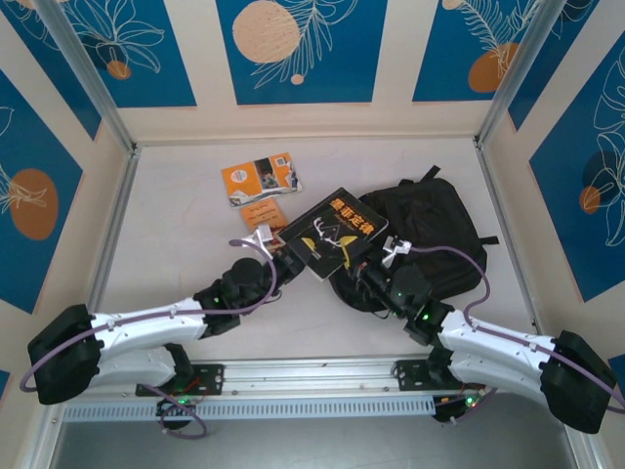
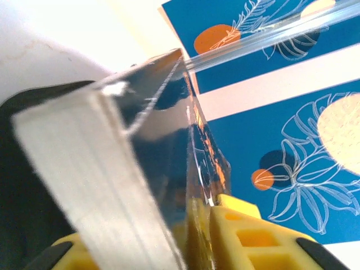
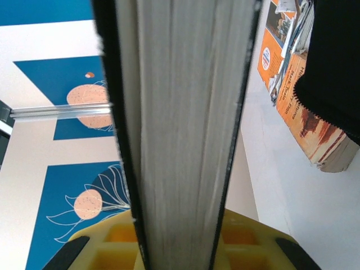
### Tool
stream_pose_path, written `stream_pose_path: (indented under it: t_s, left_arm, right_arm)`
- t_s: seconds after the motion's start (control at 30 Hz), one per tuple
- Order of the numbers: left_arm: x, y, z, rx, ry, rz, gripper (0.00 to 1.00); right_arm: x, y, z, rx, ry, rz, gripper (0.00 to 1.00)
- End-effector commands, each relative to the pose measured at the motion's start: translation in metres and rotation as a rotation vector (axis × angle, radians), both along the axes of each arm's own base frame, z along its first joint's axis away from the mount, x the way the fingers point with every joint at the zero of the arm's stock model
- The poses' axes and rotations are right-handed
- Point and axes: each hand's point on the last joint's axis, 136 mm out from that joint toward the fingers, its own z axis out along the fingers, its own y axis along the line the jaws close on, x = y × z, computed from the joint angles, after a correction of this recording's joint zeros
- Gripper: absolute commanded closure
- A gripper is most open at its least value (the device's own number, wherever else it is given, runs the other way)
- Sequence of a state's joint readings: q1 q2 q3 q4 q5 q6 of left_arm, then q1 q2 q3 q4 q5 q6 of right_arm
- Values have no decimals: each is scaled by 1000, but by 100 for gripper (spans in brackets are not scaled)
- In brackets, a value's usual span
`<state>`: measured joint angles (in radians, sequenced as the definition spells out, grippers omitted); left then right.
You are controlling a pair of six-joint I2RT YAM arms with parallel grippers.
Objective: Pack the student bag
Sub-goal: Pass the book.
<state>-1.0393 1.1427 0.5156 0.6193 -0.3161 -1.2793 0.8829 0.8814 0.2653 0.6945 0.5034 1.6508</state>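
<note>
Near edge: two white arms bolted side by side on a metal rail (image 1: 312, 376), both angled inward over the pale worktop (image 1: 176, 225).
Left end effector (image 1: 266, 238): pressed onto the left corner of the black-covered book (image 1: 330, 233); seen from the left wrist, yellow fingers (image 2: 247, 236) on either side of the cover and the page block.
Right end effector (image 1: 379, 259): pinching the same book at its near right edge; seen from the right wrist, pages edge-on and upright between the yellow fingers (image 3: 107, 247).
Book: gripped from both sides mid-worktop, front cover up, orange lettering and a pale figure showing.
Student bag (image 1: 439, 230): lying on the right half of the worktop, just behind the right end effector, touched or overlapped by the book's right corner as seen from above; open or zipped, cannot tell. Zipper-toothed black fabric at the upper right of the right wrist view.
Beyond the book: two orange booklets, one (image 1: 264, 213) just past the left end effector, the other (image 1: 259, 180) farther back.
Backdrop: blue wall panels with orange discs and white leaf outlines.
</note>
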Motion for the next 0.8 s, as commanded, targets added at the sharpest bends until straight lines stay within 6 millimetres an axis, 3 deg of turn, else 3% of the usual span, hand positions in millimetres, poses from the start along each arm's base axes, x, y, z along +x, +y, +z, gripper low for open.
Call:
stream_pose_path:
  t_s: [0.0,0.07,0.17,0.2,0.3,0.4,0.6,0.77]
  left_arm:
    - [0,-3,29,-78,-59,3,85]
    - [0,-1,29,-76,-58,5,100]
    - [-3,3,30,-51,-63,5,100]
    - [-4,6,30,-38,-72,6,100]
    - [-8,22,27,27,-78,27,100]
    - [-12,55,20,142,-55,88,100]
    - [-31,124,17,364,-40,176,100]
    - [-46,164,6,533,-4,199,100]
  right_arm:
    - [3,-6,36,29,-108,-49,100]
    - [3,-4,32,10,-102,-47,100]
    - [3,-6,25,-2,-91,-52,99]
    - [3,-7,22,-13,-80,-55,91]
    - [1,-14,8,-122,-59,-37,49]
    - [-2,-27,-7,-296,-22,-26,34]
    - [-9,-56,-25,-649,19,-18,34]
    - [1,-49,-24,-906,-6,132,49]
